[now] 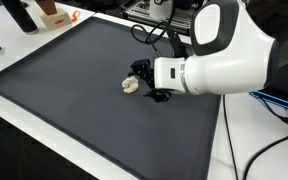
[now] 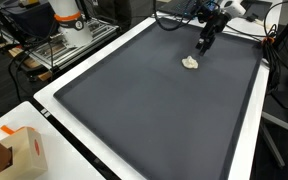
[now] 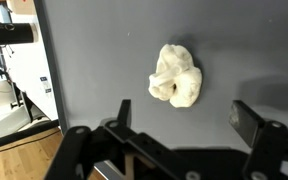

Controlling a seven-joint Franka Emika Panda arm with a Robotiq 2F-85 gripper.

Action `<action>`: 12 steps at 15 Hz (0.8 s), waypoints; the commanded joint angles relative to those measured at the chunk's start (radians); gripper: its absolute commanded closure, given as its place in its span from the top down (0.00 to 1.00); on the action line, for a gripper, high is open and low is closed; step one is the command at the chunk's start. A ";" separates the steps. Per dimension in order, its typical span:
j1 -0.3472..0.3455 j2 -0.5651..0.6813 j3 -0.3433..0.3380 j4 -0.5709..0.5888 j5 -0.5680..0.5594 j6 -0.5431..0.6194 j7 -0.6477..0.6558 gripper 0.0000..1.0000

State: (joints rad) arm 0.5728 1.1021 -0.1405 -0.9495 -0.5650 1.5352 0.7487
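A small crumpled cream-white lump (image 3: 176, 76) lies on a dark grey mat (image 3: 94, 60). In both exterior views it shows as a pale blob (image 1: 130, 86) (image 2: 191, 63) near the mat's middle. My gripper (image 3: 184, 118) hovers just above and beside it, jaws spread wide with nothing between them. One black finger (image 3: 124, 112) stands at the left of the wrist view and the other finger (image 3: 250, 122) at the right, and the lump sits just beyond the gap. In an exterior view the gripper (image 1: 144, 80) hangs right next to the lump, apart from it.
The white arm (image 1: 219, 55) reaches over the mat's edge. The mat lies on a white table (image 2: 69, 115). A cardboard box (image 2: 19, 150) sits at a table corner. Cables (image 1: 154, 35) and equipment stand behind the mat. Floor and a stand show past the table edge (image 3: 14, 80).
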 commanded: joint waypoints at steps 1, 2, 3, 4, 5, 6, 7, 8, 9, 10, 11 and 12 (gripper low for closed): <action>-0.019 -0.012 0.015 -0.014 0.044 -0.005 0.025 1.00; -0.024 -0.019 0.017 -0.021 0.049 -0.001 0.019 1.00; -0.030 -0.024 0.019 -0.026 0.056 0.003 0.010 1.00; -0.038 -0.031 0.023 -0.030 0.069 0.006 0.007 1.00; -0.046 -0.040 0.027 -0.036 0.080 0.009 0.001 1.00; -0.052 -0.047 0.028 -0.040 0.091 0.010 -0.001 1.00; -0.061 -0.058 0.033 -0.048 0.105 0.016 -0.006 1.00; -0.071 -0.068 0.039 -0.056 0.119 0.023 -0.017 1.00; -0.079 -0.076 0.042 -0.062 0.132 0.029 -0.019 1.00; -0.090 -0.090 0.046 -0.074 0.145 0.040 -0.024 1.00; -0.102 -0.103 0.053 -0.085 0.162 0.051 -0.033 1.00; -0.118 -0.122 0.063 -0.102 0.180 0.066 -0.048 1.00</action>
State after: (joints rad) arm 0.4986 1.0523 -0.1145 -0.9624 -0.4376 1.5487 0.7301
